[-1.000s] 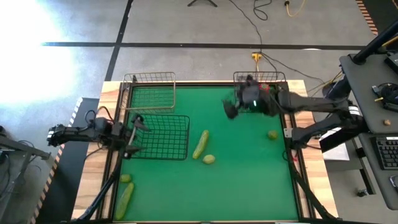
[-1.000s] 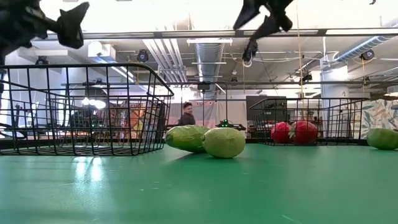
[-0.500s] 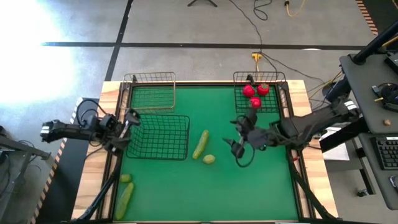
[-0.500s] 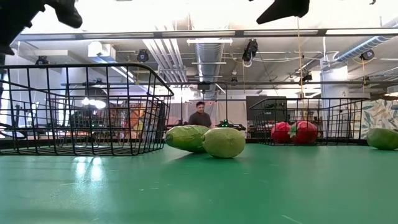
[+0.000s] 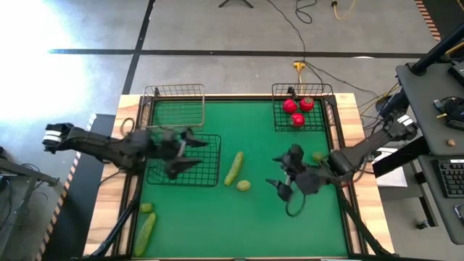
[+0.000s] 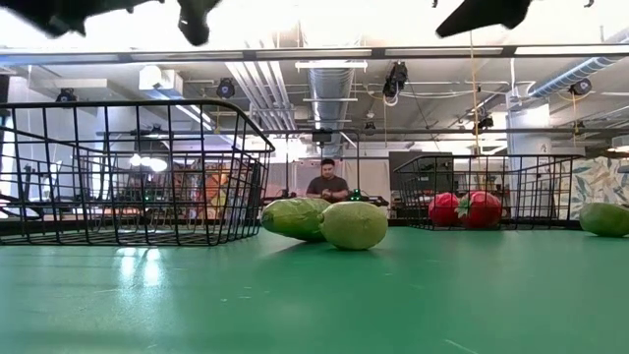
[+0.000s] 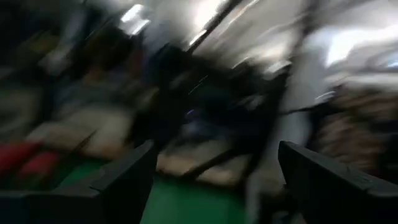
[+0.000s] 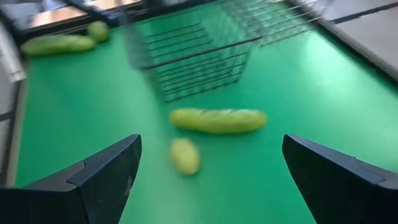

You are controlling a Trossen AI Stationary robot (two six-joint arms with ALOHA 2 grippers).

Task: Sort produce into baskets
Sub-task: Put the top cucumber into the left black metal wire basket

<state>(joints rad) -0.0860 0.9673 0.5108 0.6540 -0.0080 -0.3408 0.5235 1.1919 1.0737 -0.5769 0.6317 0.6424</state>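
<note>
Three red tomatoes (image 5: pixel 297 112) lie in the black basket (image 5: pixel 322 94) at the far right. A cucumber (image 5: pixel 233 168) and a lime (image 5: pixel 243 185) lie mid-table, and both show in the right wrist view, the cucumber (image 8: pixel 217 120) above the lime (image 8: pixel 185 155). Another lime (image 5: pixel 317 156) lies by the right arm. A lime (image 5: pixel 147 207) and a cucumber (image 5: pixel 145 232) lie at the near left. My right gripper (image 5: pixel 280 174) is open and empty, right of the mid-table lime. My left gripper (image 5: pixel 185 151) is open and empty above the second black basket (image 5: pixel 210 174). The tan basket (image 5: pixel 174 90) stands far left.
Open green mat lies near the front edge and between the baskets. The wooden table edge frames the mat. A person (image 6: pixel 329 182) shows in the room beyond the table. A desk with a keyboard (image 5: pixel 449 174) stands to the right.
My right gripper has gone from beside the far right basket toward the near edge, to the right of the mid-table lime. My left gripper has swung from the table's left edge toward the right, over the black basket.
</note>
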